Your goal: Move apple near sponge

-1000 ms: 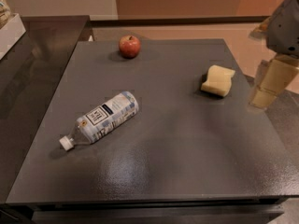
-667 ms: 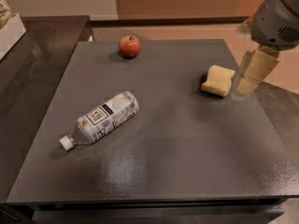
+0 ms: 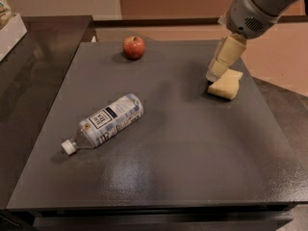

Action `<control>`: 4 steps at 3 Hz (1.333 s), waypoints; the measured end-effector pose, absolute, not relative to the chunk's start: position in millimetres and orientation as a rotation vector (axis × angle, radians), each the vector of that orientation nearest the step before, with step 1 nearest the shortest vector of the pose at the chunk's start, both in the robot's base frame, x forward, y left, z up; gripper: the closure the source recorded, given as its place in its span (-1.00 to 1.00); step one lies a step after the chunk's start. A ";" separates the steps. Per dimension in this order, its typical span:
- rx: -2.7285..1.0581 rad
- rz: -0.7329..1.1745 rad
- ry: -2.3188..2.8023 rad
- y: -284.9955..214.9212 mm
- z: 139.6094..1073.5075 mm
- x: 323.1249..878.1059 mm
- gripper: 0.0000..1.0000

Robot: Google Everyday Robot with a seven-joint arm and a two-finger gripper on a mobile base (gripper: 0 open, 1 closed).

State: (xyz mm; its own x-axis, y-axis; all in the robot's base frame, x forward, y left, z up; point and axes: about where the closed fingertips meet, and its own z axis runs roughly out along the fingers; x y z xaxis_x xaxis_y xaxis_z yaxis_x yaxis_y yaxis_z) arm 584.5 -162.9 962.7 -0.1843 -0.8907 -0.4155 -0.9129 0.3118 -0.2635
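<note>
The small red apple [image 3: 134,47] sits near the far edge of the dark grey table [image 3: 159,167], left of centre. The pale yellow sponge [image 3: 225,84] lies at the right side of the table. My gripper [image 3: 215,72] hangs from the upper right on the grey arm. Its cream-coloured tips are well above the sponge's left end. It holds nothing that I can see. The apple is well to the left of the gripper.
A plastic water bottle [image 3: 105,122] with a white cap lies on its side at the left middle of the table. A dark counter [image 3: 33,66] adjoins the table on the left, with a white object [image 3: 9,28] at its far end.
The arm has swung left, from beyond the table's right edge to over the sponge's left end. The apple, sponge and bottle have not moved.
</note>
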 end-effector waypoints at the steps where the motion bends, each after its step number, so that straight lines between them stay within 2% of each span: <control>1: -1.548 0.091 2.080 -136.4 954.6 627.3 -1.00; 4: -1.373 0.221 2.089 -46.0 927.7 716.0 -1.00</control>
State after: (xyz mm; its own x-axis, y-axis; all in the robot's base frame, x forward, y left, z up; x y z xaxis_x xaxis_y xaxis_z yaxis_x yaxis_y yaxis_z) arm 716.0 -46.0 927.7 -0.2659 -0.7706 -0.5791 -0.8749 0.4452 -0.1907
